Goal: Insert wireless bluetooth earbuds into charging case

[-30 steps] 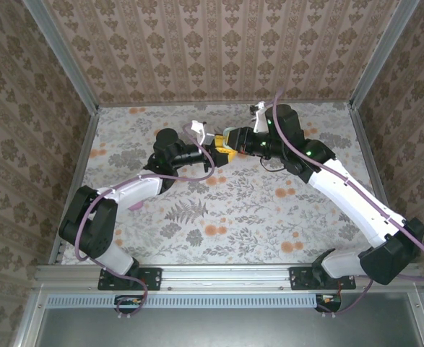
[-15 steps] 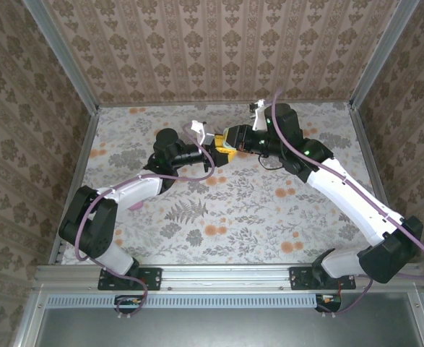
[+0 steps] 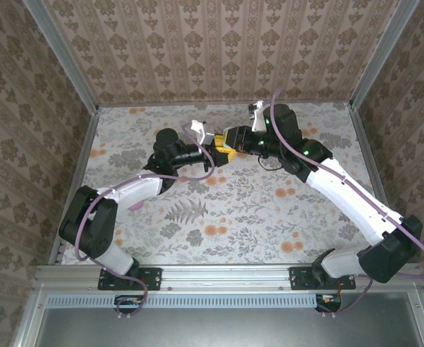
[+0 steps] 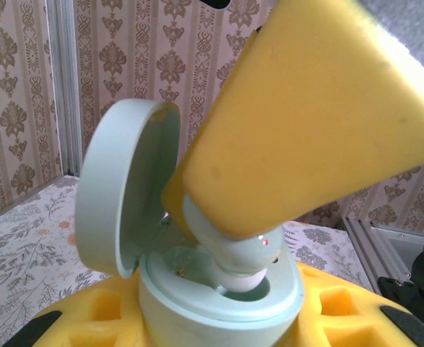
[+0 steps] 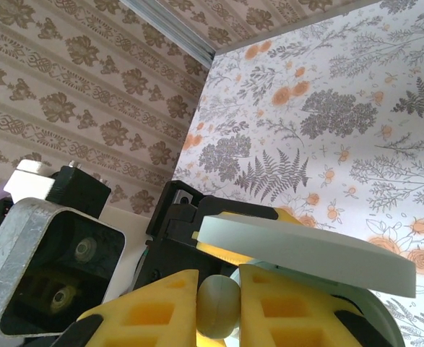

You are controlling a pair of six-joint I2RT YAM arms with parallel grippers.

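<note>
In the top view, almost nothing was found changed from the frame of a second before. The left gripper point(image 3: 215, 154) and the right gripper point(image 3: 228, 141) were still met tip to tip over the far part of the table point(image 3: 233, 217). Only a slight shift at the right arm's near elbow could be noted. What lay between the jaws was too small there to be told.

In the left wrist view, the case point(image 4: 219, 307) was seen clamped by its base between the left gripper's yellow pads point(image 4: 342, 307), with the jaws drawn narrow on it. Its lid point(image 4: 121, 195) was stood open and nearly upright, up and to the left of the jaws. A yellow finger point(image 4: 320, 123) of the right gripper was reached down from the upper right over the case. The earbud point(image 4: 244, 264) was carried at that finger's tip, straight above the gap of the left jaws. Its lower end was set inside the case's opening, and a small red light was shown on it.

In the right wrist view, the earbud was seen pinched between the right gripper's two yellow fingers at their tips, with the jaws closed tight on it. The lid was seen as a pale slab just beyond the fingertips, stretched to the right over the bud. The black body of the left gripper was seen beyond the jaws, to their left.
</note>
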